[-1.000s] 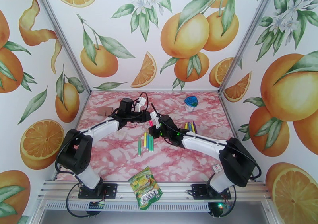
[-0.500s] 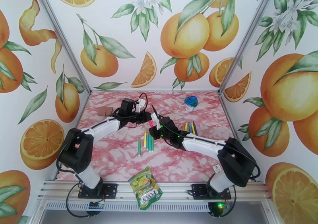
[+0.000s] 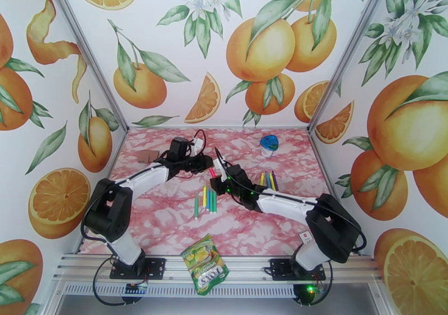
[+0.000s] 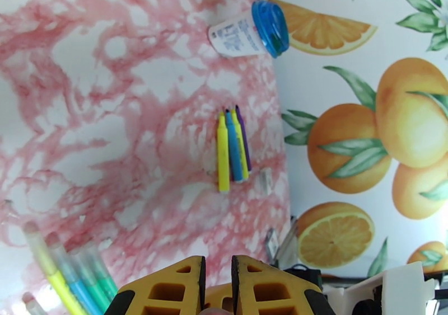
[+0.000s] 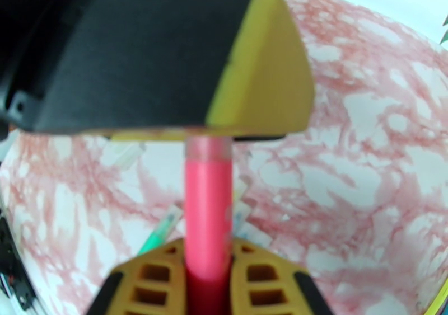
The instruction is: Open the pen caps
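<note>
A pink pen [image 3: 213, 172] hangs above the table's middle between the two grippers. My right gripper [image 3: 219, 174] is shut on its barrel [image 5: 208, 210], which runs up between the yellow fingers [image 5: 255, 266]. My left gripper [image 3: 206, 165] is shut on the pen's far end; a paler stretch [image 5: 208, 148] shows just below its black and yellow finger [image 5: 168, 59], and the cap itself is hidden inside that grip. In the left wrist view the left gripper [image 4: 217, 263] has its fingers almost touching. Other pens lie in two groups, a capped one under the grippers [image 3: 206, 200] and an uncapped one right of them [image 3: 267, 179].
A blue-lidded small container [image 3: 269, 144] lies at the back right. A green-yellow snack packet [image 3: 205, 263] sits at the near edge between the arm bases. A brown card [image 3: 147, 156] lies at the back left. Patterned walls close in three sides.
Both grippers keep their hold on the pink pen. The pair has drifted very slightly left; nothing on the table has moved.
</note>
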`<act>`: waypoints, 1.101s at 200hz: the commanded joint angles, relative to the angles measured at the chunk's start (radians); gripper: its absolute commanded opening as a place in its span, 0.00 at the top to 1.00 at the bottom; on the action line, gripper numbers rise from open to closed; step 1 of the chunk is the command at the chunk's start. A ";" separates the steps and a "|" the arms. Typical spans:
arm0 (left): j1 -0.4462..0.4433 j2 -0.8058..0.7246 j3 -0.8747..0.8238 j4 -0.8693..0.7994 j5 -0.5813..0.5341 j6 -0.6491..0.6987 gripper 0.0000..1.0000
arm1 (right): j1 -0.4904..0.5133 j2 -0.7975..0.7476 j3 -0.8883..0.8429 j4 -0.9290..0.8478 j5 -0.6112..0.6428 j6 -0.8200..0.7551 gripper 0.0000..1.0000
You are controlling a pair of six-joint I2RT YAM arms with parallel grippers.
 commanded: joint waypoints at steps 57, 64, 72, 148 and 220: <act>0.125 0.028 0.086 0.122 -0.162 -0.040 1.00 | 0.033 -0.071 -0.086 -0.047 0.016 -0.053 1.00; 0.128 0.030 0.087 0.125 -0.162 -0.044 1.00 | 0.033 -0.073 -0.090 -0.044 0.020 -0.054 1.00; 0.130 0.031 0.087 0.132 -0.162 -0.048 1.00 | 0.036 -0.076 -0.093 -0.043 0.027 -0.059 1.00; 0.143 0.048 0.119 0.104 -0.137 -0.025 1.00 | 0.050 -0.089 -0.093 -0.048 0.064 -0.075 1.00; 0.142 -0.019 0.183 -0.331 -0.206 0.316 1.00 | -0.013 -0.096 -0.068 -0.101 0.110 0.005 1.00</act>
